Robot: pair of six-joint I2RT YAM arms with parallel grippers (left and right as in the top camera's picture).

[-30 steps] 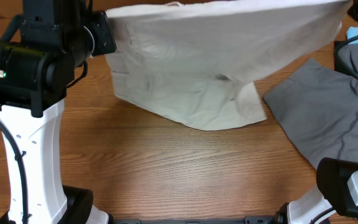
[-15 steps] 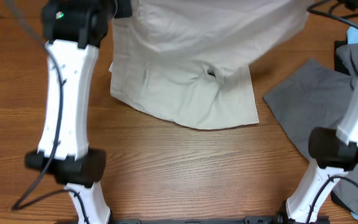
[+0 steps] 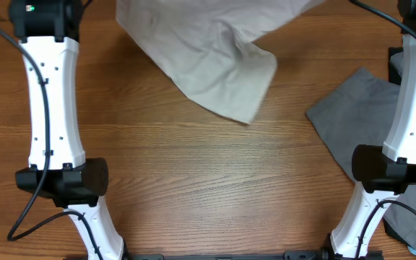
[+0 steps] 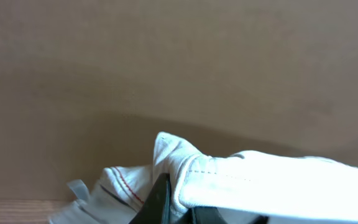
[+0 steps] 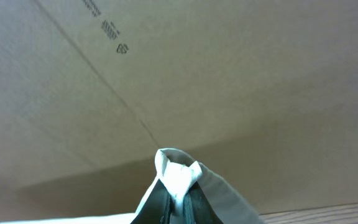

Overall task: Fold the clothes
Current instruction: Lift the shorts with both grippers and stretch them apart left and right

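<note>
Counter (image 3: 215,188) of wood grain fills the near half of the overhead view. The left arm (image 3: 49,108) rises along one side and the right arm (image 3: 414,101) along the other. Both run out past the top edge, so neither end effector shows from above.

Beside the right arm a grey garment (image 3: 345,123) lies flat on the counter, its right part hidden behind that arm. A darker piece of fabric (image 3: 394,61) at the right edge is too cut off to identify.

Farther back, the pale cream shorts (image 3: 208,58) hang crumpled over the far half of the counter. Their upper part is cut off by the frame and one corner droops toward the middle. Whether that corner touches the wood cannot be told.

In the left wrist view, the left end effector (image 4: 182,210) is closed narrow on a stitched, hemmed edge of the shorts. Only the tips of its dark fingers (image 4: 157,202) show at the bottom edge. Just left of them are a line of red stitching and a small pale tag (image 4: 76,190), both blurred.

In the right wrist view, the right end effector (image 5: 178,202) pinches a bunched knob of the same cream cloth tightly between its jaws. More cloth trails off the bottom of the picture.

Behind both grips stands a brown cardboard wall (image 5: 229,74), its printed marks too small to read.
</note>
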